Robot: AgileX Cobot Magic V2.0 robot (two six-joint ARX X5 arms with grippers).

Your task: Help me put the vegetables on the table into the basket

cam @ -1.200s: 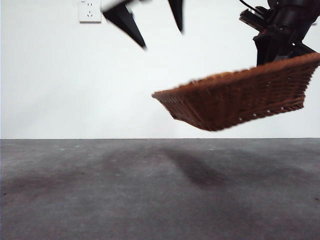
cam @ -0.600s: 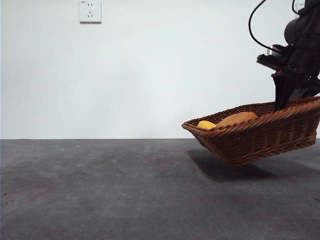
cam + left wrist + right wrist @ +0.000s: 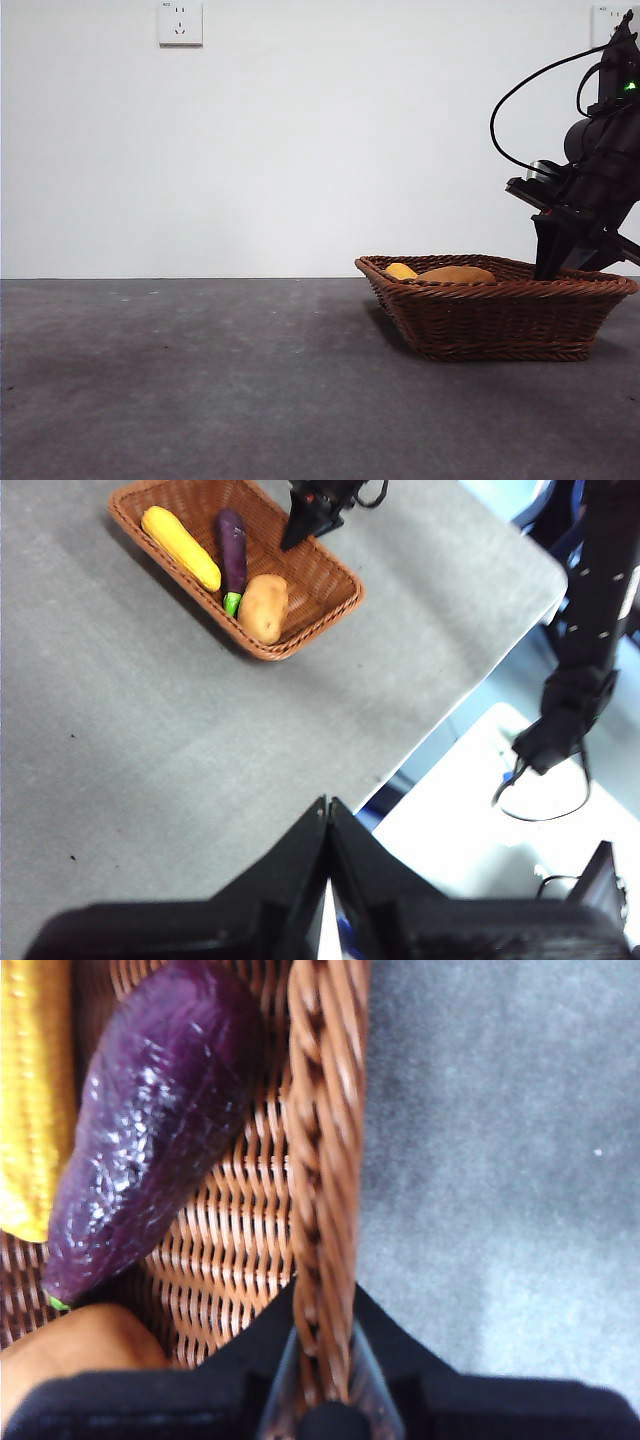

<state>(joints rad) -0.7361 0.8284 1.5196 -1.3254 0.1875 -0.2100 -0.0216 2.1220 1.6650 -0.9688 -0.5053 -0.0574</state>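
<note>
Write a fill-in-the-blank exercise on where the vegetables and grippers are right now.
1. The potato, corn and eggplant all lie inside the ____.
2. The right gripper is clamped on the basket's ____.
3. The basket's base rests on the ____.
4. The left gripper's jaws are ____.

Missing words: basket; rim; table; shut

One basket (image 3: 236, 562) is on view, one table (image 3: 150, 740) under it. Three vegetables lie in it: one yellow corn-like piece (image 3: 180, 547), one dark purple piece (image 3: 232, 558), one tan potato (image 3: 264, 608). Two grippers show: the right gripper (image 3: 322, 1345), its fingers either side of the rim, and the left gripper (image 3: 328, 815). From table height only two vegetables seem countable.
</note>
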